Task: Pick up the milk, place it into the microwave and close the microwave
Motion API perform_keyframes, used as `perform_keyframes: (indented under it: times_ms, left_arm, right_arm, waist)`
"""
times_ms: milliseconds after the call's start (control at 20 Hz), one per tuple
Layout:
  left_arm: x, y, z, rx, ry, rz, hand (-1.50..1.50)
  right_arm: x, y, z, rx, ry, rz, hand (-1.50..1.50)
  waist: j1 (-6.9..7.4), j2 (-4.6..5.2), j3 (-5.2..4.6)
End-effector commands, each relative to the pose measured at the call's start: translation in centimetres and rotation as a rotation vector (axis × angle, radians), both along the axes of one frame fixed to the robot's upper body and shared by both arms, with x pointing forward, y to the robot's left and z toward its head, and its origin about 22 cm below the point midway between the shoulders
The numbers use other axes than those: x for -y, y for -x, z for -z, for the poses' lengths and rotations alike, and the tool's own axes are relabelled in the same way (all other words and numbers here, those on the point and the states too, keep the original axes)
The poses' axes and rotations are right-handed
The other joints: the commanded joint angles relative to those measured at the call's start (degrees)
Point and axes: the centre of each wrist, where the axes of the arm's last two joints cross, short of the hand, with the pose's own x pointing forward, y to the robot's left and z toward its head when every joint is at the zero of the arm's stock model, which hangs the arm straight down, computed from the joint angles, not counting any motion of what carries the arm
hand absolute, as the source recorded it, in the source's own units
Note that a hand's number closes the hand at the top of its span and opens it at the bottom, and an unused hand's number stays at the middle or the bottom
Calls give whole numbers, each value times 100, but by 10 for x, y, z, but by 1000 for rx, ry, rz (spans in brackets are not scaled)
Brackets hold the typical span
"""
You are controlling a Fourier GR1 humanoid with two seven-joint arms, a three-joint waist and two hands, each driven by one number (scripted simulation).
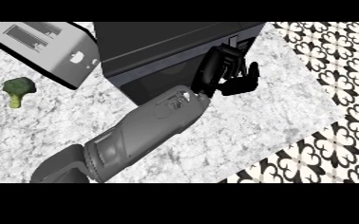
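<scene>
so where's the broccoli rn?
Head view, far left: broccoli lies on the counter, just below the toaster, well left of the microwave.

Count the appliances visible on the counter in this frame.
2. The microwave sits at top centre, with the robot hand against its front. The toaster lies at top left. Others may be outside the view.

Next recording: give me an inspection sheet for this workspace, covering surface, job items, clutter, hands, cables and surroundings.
Surface: speckled grey stone counter.
Job items: dark microwave at the back, door looks shut; milk not seen.
Clutter: silver toaster at upper left; broccoli at left edge.
Hands: one hand at the microwave's front right, fingers relaxed, holding nothing; which arm is unclear, other hand not in view.
Cables: nothing seen.
Surroundings: black-and-white patterned floor at right.
</scene>
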Motion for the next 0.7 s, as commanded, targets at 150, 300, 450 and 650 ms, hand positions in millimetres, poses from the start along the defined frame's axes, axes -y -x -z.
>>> perform_keyframes:
  times_ms: [150, 300, 450, 650]
  left_arm:
    - [-49, -30, 30, -82, -54, -221, -150]
    - [-59, -35, 31, -83, -46, -242, -150]
    - [-65, -35, 35, -88, -40, -234, -150]
    - [-63, -32, 39, -84, -39, -208, -150]
  right_arm:
    - [6, 6, -6, 5, -16, 35, -150]
    - [8, 12, -6, -5, -12, 45, -150]
    - [9, 16, -10, 7, -12, 60, -150]
    - [6, 20, -10, -6, -18, 47, -150]
  waist:
    - [336, 90, -24]
    - [405, 36, -26]
    - [486, 49, -41]
    - [566, 25, -34]
